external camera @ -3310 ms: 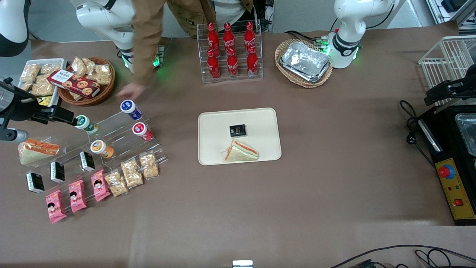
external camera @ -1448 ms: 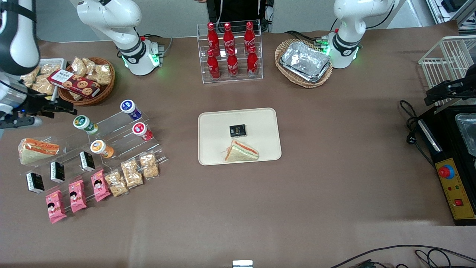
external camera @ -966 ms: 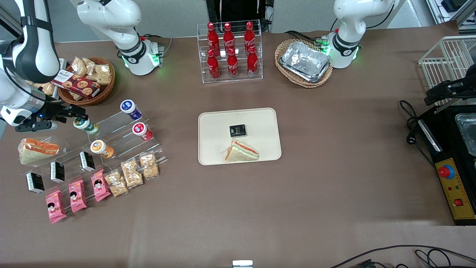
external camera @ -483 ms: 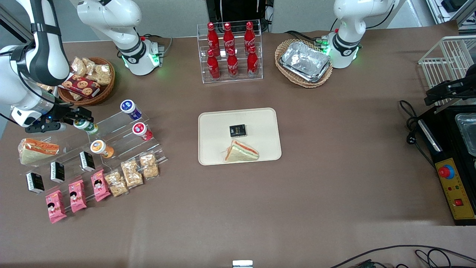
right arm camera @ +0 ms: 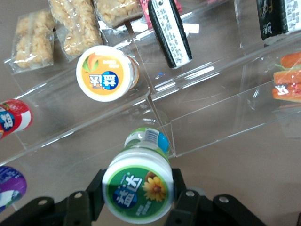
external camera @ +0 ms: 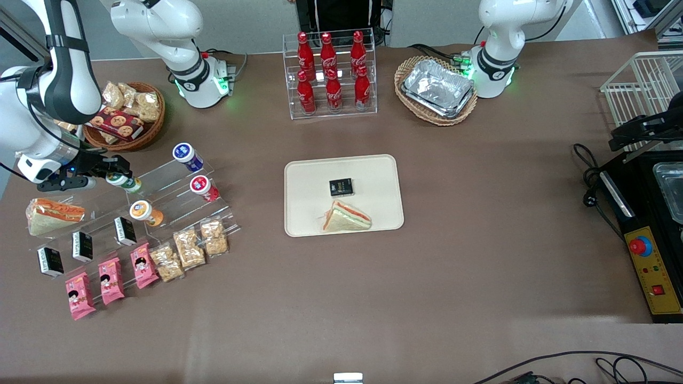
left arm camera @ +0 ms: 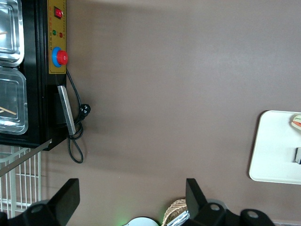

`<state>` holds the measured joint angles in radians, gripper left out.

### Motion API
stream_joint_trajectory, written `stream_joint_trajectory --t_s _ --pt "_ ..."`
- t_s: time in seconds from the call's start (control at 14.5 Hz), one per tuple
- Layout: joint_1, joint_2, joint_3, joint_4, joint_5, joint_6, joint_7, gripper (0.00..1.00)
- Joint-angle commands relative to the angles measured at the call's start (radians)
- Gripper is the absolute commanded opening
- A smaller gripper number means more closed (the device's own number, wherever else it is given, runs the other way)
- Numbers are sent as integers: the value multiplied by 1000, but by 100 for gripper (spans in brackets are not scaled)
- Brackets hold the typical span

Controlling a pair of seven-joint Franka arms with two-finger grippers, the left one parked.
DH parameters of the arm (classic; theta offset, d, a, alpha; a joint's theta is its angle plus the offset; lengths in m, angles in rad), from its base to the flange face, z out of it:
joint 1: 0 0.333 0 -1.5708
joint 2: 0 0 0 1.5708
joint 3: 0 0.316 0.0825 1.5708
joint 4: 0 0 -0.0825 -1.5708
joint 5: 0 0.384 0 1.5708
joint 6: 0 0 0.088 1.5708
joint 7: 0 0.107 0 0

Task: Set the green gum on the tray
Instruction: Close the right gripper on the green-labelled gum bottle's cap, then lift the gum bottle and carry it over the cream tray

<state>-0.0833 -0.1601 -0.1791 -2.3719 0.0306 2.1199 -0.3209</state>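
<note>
The green gum (external camera: 126, 183), a small green bottle with a white lid, lies tilted on the top step of a clear acrylic stand (external camera: 165, 184) toward the working arm's end of the table. My gripper (external camera: 117, 174) is at its lid. In the right wrist view the lid (right arm camera: 138, 188) sits between the two black fingers (right arm camera: 95, 194), which press against its sides. The cream tray (external camera: 373, 170) lies mid-table, well apart from the gripper, with a black packet (external camera: 341, 187) and a sandwich (external camera: 346, 217) on it. The tray's edge also shows in the left wrist view (left arm camera: 273, 146).
On the stand are a blue gum (external camera: 187, 156), a red gum (external camera: 203, 186), an orange gum (external camera: 143, 211), black packets and snack bags. A snack basket (external camera: 125, 114), a cola bottle rack (external camera: 331, 74) and a basket of foil trays (external camera: 437, 88) stand farther from the camera.
My gripper came in from the table's edge to the green gum's lid, and its fingers now sit against the lid's sides. A person's arm left the table early on.
</note>
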Motion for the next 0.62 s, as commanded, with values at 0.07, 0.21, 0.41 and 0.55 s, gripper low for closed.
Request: stream_joint_trajectory --t_s 0.07,0.21,0.41,0.55 --pt "10 11 6 158 -12 -128 -1 32" --pt "23 28 6 274 -12 -242 3 32" --pt "37 69 10 475 -8 -427 13 32" --pt "39 115 20 622 0 -559 39 32"
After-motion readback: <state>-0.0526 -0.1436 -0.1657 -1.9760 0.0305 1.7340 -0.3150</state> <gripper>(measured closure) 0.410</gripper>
